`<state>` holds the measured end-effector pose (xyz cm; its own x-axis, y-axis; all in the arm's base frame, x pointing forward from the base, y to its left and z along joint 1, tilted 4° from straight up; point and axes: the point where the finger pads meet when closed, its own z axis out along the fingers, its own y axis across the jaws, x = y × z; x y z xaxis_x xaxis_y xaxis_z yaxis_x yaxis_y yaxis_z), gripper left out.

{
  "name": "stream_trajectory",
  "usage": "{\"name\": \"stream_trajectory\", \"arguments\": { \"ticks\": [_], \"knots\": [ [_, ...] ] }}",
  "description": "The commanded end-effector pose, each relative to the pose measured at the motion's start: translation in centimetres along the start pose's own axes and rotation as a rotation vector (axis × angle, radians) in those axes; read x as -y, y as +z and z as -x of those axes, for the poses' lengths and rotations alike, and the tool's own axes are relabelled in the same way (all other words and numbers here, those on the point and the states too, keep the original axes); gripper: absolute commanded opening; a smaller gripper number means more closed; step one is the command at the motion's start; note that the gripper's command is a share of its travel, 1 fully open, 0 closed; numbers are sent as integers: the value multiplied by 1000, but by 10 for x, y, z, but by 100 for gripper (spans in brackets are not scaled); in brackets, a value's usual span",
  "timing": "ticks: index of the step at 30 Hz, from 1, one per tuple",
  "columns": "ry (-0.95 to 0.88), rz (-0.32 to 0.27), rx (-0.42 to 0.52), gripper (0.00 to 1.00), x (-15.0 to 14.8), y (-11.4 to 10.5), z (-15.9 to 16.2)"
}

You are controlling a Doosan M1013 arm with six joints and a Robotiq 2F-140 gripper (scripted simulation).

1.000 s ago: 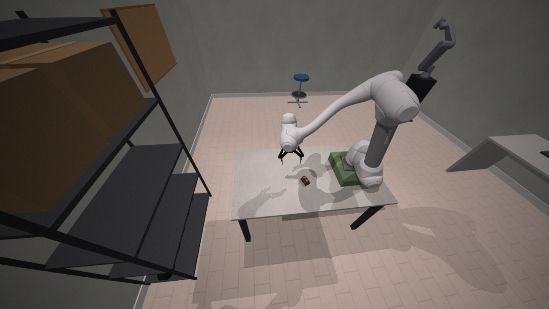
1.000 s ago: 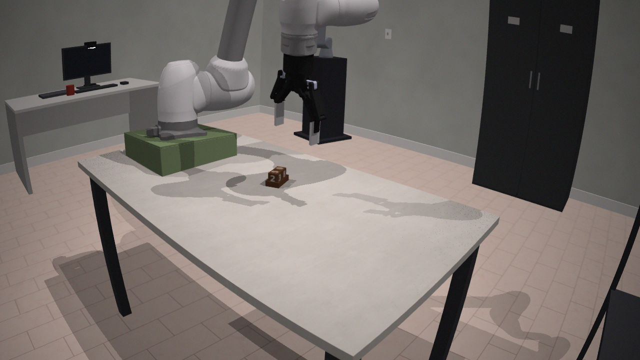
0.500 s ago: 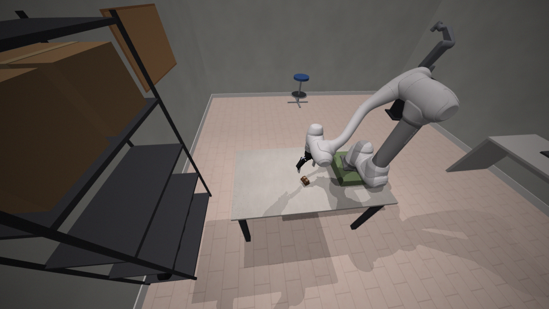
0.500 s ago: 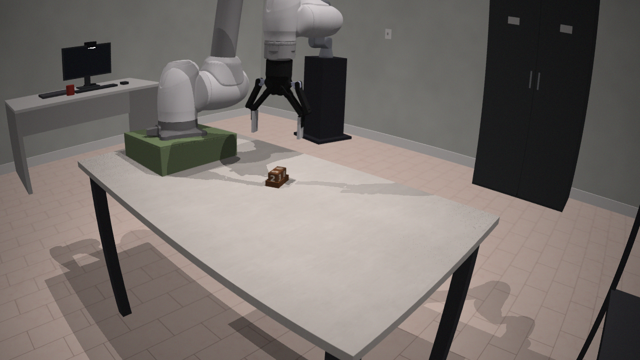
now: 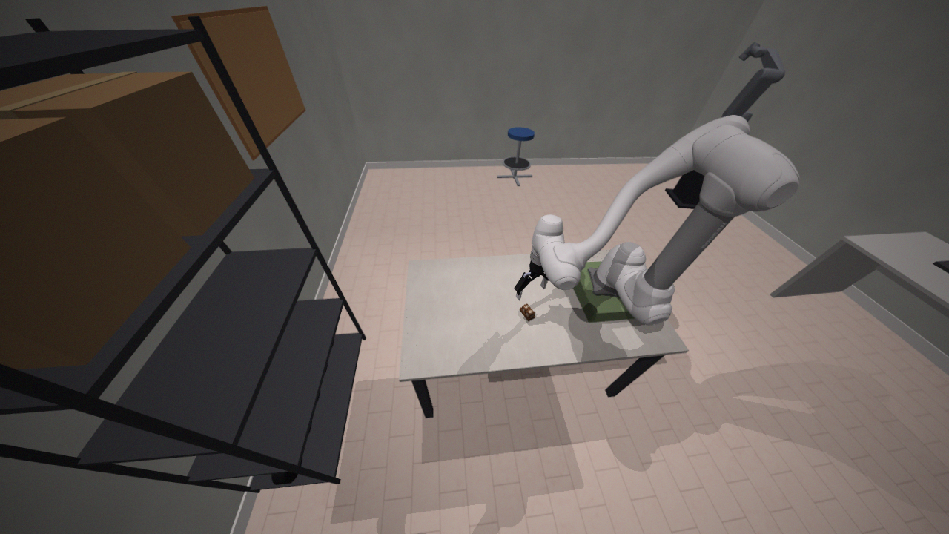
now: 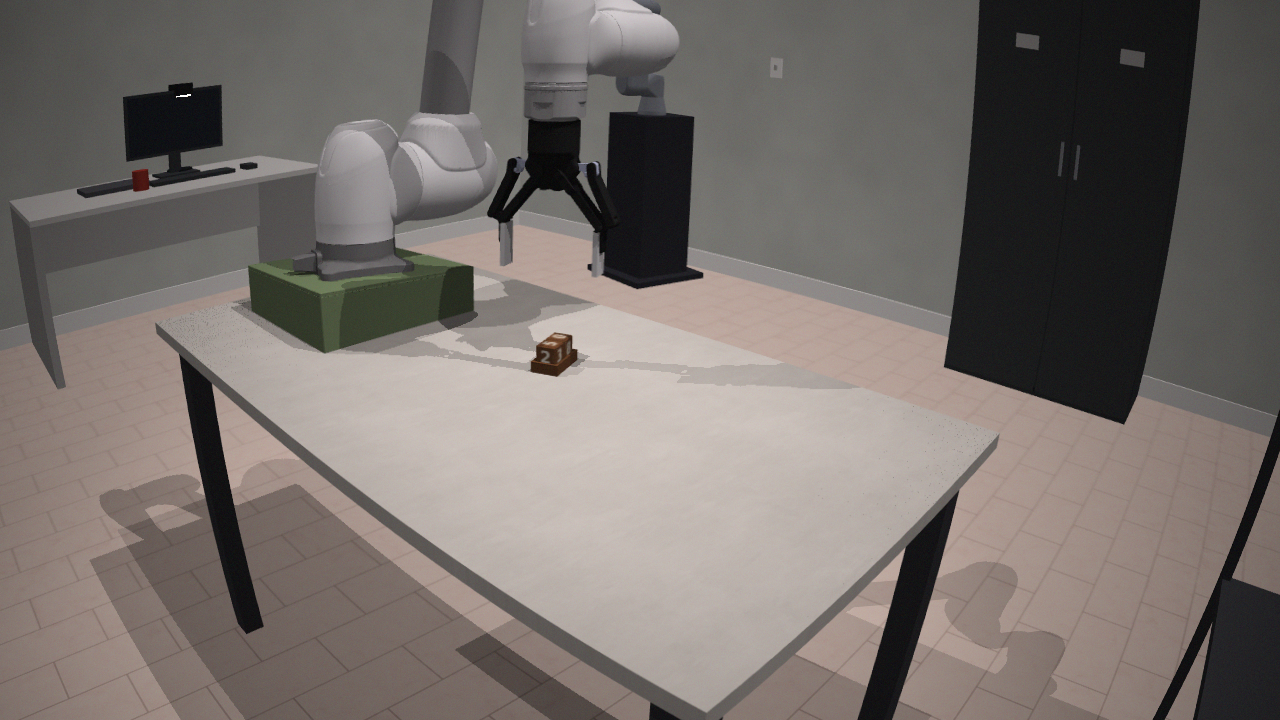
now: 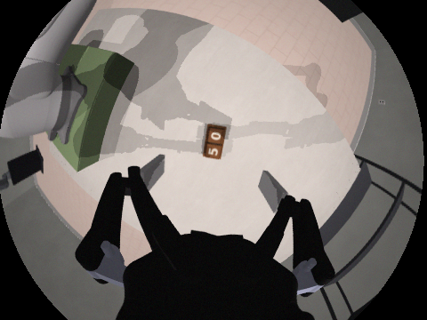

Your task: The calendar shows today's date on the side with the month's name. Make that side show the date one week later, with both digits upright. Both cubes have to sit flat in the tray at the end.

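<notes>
A small brown calendar (image 6: 554,354) stands on the grey table: a dark tray holding two wooden cubes side by side. In the exterior view its side shows 2 and 1. In the wrist view the calendar (image 7: 213,141) shows 5 and 0 on the cubes' tops. It also shows in the top view (image 5: 528,311). My gripper (image 6: 548,253) is open and empty, pointing down, well above the table and behind the calendar. In the wrist view its fingers stand wide, with the calendar beyond them.
My green base block (image 6: 360,291) sits at the table's back left corner. A black pedestal (image 6: 649,197) stands on the floor behind the table. A dark cabinet (image 6: 1074,197) is at the right, a desk with a monitor (image 6: 170,125) at the left.
</notes>
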<state>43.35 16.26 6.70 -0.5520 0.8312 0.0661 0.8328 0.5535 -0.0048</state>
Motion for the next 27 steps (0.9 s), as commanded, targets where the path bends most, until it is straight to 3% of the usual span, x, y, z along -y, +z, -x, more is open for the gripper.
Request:
{"name": "stream_trajectory", "arguments": {
  "ticks": [1, 7, 8, 27],
  "knots": [
    [0, 0, 0, 100, 0, 6, 0],
    [0, 0, 0, 100, 1, 31, 0],
    [0, 0, 0, 36, 1, 31, 0],
    [0, 0, 0, 36, 1, 31, 0]
  ]
}}
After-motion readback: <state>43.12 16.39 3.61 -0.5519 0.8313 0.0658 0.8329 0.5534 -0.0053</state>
